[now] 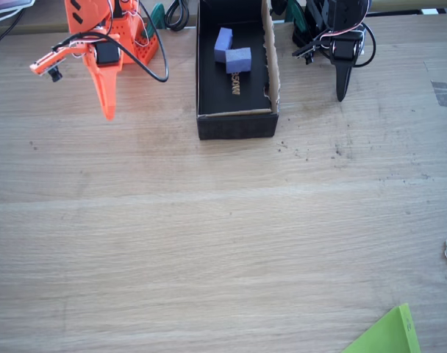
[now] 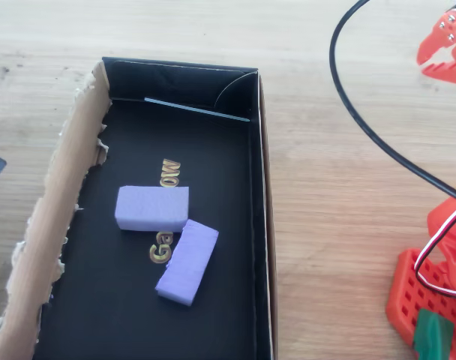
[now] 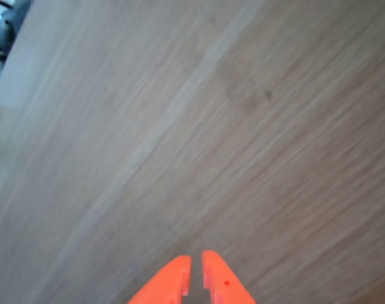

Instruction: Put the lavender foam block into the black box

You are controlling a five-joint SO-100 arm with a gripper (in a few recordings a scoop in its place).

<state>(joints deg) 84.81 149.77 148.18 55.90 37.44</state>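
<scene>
In the fixed view the orange arm's jaws (image 1: 107,110) hang at the left above the bare wooden surface (image 1: 209,243), pointing down, and the wrist view shows the two orange tips (image 3: 192,278) nearly together with a thin slit between them, closed on nothing. To the right of the jaws, well apart, sits the black box (image 1: 236,125), and both foam blocks lie inside it touching at a corner: the paler lavender block (image 2: 151,208) flat over the gold lettering (image 2: 168,174), the deeper periwinkle block (image 2: 187,261) slanted just beside it. Farther right in the fixed view stands a black arm (image 1: 340,44).
</scene>
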